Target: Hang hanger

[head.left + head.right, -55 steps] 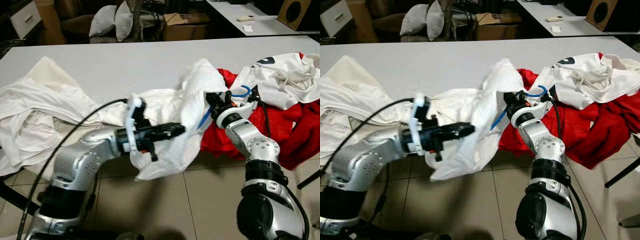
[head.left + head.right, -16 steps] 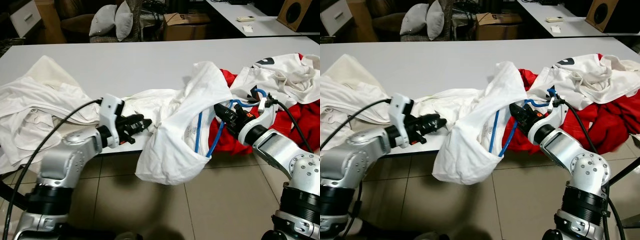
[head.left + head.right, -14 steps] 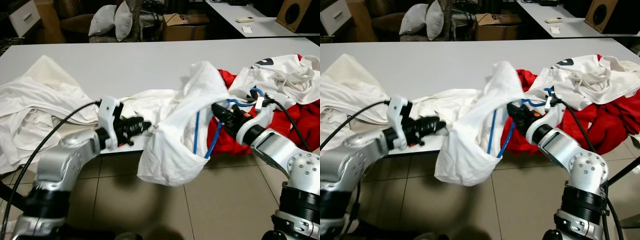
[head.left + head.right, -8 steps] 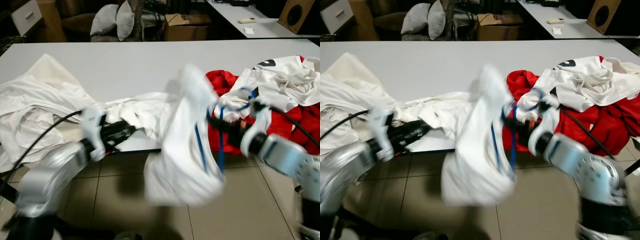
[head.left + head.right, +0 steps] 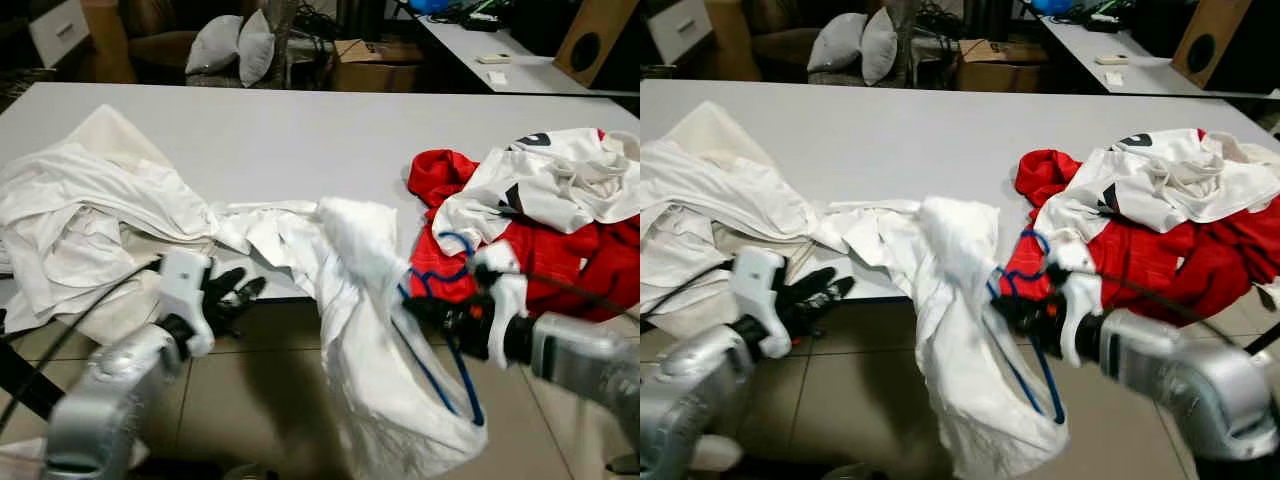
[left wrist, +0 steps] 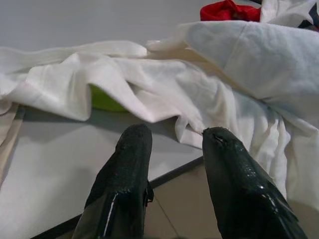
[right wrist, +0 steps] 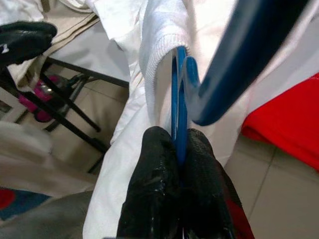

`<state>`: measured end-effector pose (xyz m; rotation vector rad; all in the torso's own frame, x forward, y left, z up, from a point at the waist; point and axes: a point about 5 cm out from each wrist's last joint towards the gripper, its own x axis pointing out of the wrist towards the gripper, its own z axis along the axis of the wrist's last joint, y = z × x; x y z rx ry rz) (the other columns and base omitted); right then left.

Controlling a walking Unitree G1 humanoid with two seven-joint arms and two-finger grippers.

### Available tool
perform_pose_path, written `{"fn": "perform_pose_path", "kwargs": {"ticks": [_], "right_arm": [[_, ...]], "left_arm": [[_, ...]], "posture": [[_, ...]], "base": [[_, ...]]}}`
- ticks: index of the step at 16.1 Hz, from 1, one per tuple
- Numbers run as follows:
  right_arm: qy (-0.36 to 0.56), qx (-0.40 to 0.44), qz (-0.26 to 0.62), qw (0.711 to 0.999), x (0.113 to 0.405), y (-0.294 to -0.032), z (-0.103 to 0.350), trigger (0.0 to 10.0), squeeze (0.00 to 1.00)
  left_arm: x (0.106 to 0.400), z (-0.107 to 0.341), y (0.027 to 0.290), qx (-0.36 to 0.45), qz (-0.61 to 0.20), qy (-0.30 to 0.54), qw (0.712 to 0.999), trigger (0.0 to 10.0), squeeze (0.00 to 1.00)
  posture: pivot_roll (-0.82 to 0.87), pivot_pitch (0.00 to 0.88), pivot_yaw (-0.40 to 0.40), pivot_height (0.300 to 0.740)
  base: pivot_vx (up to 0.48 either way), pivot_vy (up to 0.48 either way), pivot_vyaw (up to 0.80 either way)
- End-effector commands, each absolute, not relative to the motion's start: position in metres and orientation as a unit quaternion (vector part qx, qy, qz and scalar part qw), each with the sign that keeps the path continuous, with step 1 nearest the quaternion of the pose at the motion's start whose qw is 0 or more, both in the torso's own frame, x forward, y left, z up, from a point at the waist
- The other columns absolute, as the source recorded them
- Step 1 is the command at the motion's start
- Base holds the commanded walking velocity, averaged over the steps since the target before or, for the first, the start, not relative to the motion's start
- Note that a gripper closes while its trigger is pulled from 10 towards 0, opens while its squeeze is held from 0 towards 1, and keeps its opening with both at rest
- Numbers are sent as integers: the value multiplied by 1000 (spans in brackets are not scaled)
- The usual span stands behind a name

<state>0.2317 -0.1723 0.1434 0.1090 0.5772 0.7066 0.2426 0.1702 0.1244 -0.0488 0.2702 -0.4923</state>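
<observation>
Right gripper point(image 7: 178, 149) clenched on the hanger point(image 5: 450, 365) inside the shirt point(image 5: 375, 340), off the table point(image 5: 250, 130) edge; left gripper point(image 6: 172, 142) released beside it; next, carry it to a rail.

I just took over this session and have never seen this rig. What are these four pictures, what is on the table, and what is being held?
It is a humanoid robot with two silver arms. Two pictures come from its head cameras, looking down at a grey table; two come from its wrists. The right end effector is shut on a blue hanger that sits inside a white shirt draping off the table edge toward the floor. The left end effector is open and holds nothing, near the table edge. White clothes lie at the left, red and white clothes at the right.
</observation>
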Motion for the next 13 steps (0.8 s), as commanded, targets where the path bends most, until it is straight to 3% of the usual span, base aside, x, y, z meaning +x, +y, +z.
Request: {"fn": "perform_pose_path", "kwargs": {"ticks": [1, 5, 13], "right_arm": [[254, 24, 348, 902, 230, -173, 145, 10000, 0], [220, -25, 367, 904, 206, -175, 118, 10000, 0], [187, -39, 364, 912, 197, -172, 104, 10000, 0]], "left_arm": [[242, 122, 170, -15, -234, 135, 963, 10000, 0], [233, 105, 174, 0, -211, 151, 966, 10000, 0], [233, 102, 166, 7, -219, 146, 965, 10000, 0]], "posture": [[4, 0, -44, 740], [-4, 0, -35, 740], [-5, 0, -34, 740]], "base": [[0, 0, 0], [0, -282, 0], [0, -460, 0]]}}
